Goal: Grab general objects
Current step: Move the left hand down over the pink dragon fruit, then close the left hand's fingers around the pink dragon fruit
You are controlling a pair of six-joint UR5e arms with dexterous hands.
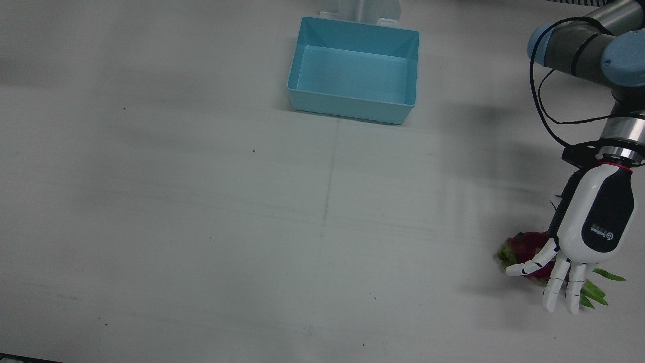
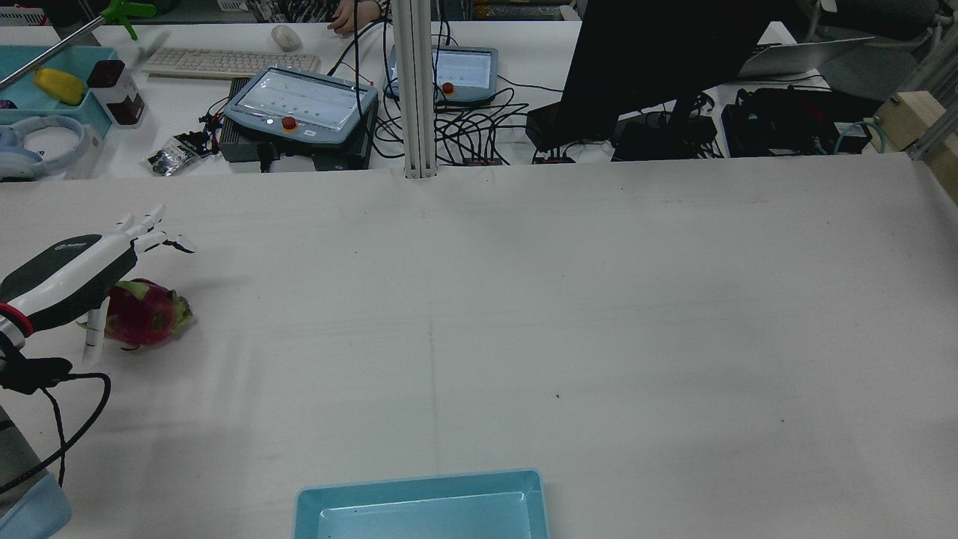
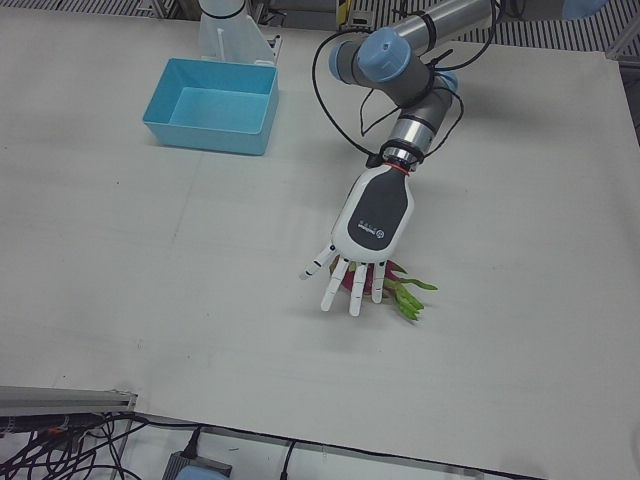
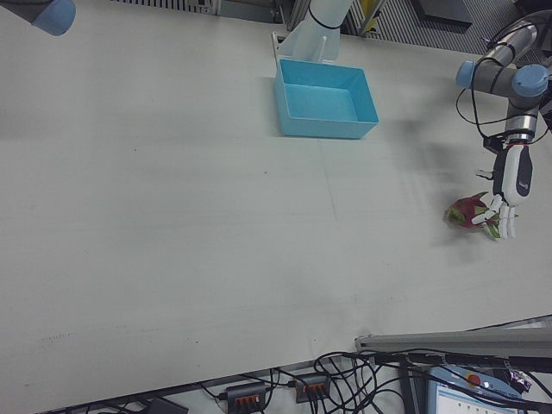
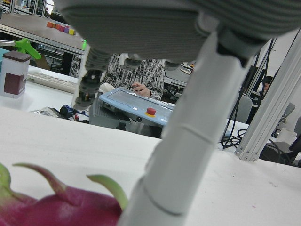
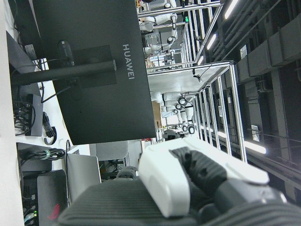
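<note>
Left hand (image 1: 589, 237): palm down, fingers spread, holding nothing; hovers over the fruit.
Dragon fruit (image 2: 142, 313): lies on the desk (image 1: 201, 201) directly under the palm, thumb beside it, green leaf tips past the fingertips.
Blue bin (image 1: 353, 70): well apart from the hand.
Right hand (image 6: 197, 179): only partly visible, finger state unclear.

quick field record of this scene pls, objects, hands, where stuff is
target: dragon fruit, on the table, near the robot's left edge
left hand: over the fruit, fingers spread, not closed on it
right hand: seen only in its own camera, pose unclear
bin: blue bin, empty, at the robot's side of the table, apart from the fruit
table: white table
</note>
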